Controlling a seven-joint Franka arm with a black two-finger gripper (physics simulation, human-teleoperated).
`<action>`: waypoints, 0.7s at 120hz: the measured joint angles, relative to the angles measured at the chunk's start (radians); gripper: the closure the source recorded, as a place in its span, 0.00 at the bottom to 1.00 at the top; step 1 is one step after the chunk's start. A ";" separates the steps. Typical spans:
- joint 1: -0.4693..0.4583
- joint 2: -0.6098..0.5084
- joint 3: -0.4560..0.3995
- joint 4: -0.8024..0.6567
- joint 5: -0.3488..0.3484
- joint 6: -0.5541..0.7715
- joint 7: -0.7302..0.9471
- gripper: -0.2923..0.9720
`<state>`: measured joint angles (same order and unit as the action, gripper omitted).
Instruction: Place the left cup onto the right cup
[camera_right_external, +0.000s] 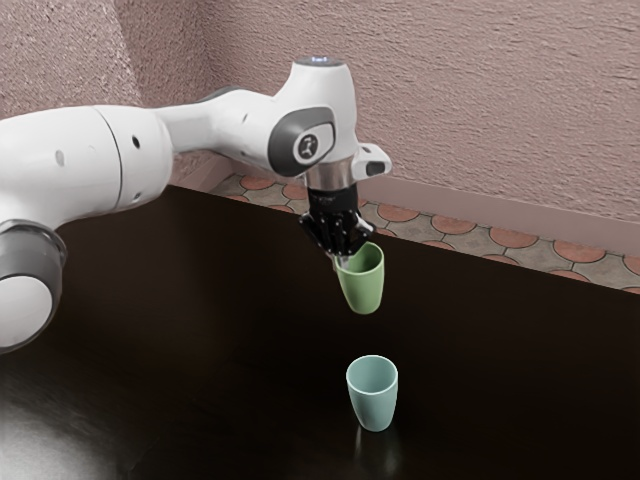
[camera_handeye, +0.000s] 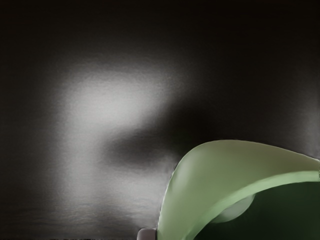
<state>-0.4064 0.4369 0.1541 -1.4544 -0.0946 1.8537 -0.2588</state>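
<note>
The pale green tapered plastic cup (camera_right_external: 362, 285) hangs in the air, upright or very nearly so with its mouth up, above the blue-green plastic cup (camera_right_external: 373, 393) and a little off from it toward the exterior view's left, the two well apart with open space between them. The black two-finger hand (camera_right_external: 345, 258) is pinching the green cup by its rim, one finger inside the wall and one outside as far as I can judge. In the wrist view that cup's rim and pale outer wall (camera_handeye: 220, 185) curve just under the hand, over the glossy dark worktop (camera_handeye: 100, 125). The blue-green cup stands upright on that worktop (camera_right_external: 180, 330), alone and untouched. I judge the pick-up and lift done and the carry nearly so (the harder half is left). What remains is to centre the green cup over the blue-green cup, lower it into or onto that mouth, and let go. Beyond the blue-green cup lie terracotta floor tiles (camera_right_external: 520, 240) and a rough pink wall (camera_right_external: 500, 90).
</note>
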 joint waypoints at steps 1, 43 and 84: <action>0.000 -0.001 0.000 -0.001 0.000 0.000 0.000 0.85; -0.015 -0.074 0.003 -0.065 0.001 -0.001 -0.002 0.85; -0.052 -0.113 0.007 -0.100 0.001 -0.001 -0.005 0.85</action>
<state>-0.4582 0.3242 0.1607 -1.5540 -0.0931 1.8531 -0.2640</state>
